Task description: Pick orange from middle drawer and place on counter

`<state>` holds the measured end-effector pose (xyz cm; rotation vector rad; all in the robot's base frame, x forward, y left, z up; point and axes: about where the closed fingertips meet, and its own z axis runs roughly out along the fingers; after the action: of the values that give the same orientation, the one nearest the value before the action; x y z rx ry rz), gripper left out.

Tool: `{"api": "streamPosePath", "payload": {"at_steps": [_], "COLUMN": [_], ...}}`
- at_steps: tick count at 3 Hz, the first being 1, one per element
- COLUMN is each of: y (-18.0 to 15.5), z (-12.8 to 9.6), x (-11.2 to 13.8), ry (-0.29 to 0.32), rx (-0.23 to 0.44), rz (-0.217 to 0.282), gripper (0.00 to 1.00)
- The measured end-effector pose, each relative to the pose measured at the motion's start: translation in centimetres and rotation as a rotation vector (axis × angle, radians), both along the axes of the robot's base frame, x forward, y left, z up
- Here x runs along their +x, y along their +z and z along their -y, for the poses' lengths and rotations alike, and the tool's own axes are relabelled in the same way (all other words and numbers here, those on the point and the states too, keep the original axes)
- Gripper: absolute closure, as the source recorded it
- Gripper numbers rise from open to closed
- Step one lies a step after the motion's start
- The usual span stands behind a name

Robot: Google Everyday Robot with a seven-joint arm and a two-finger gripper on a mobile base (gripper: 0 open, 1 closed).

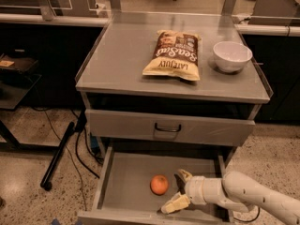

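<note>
The orange (159, 184) lies on the floor of the open middle drawer (124, 182), near its middle. My gripper (176, 190) is inside the drawer just right of the orange, open, with one cream finger (175, 203) low toward the drawer front and the other (183, 176) farther back. It is close to the orange but apart from it. My white arm (253, 197) reaches in from the lower right. The counter (123, 55) is the grey top of the cabinet above.
A chip bag (173, 55) lies in the middle of the counter and a white bowl (232, 56) stands at its right. The upper drawer front with a loop handle (168, 128) is shut. A dark pole (58, 154) and cables lie on the floor at left.
</note>
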<state>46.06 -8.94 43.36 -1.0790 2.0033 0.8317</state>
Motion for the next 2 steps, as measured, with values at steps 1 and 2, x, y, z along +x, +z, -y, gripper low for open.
{"api": "streamPosePath", "payload": {"at_steps": [1, 2], "y": [-2.0, -3.7], "z": [-0.9, -2.1], "x": [0.3, 1.6], "ry": [-0.015, -0.035], "rx": [0.026, 0.060], "rz": [-0.005, -0.002], "gripper": [0.00, 0.00]}}
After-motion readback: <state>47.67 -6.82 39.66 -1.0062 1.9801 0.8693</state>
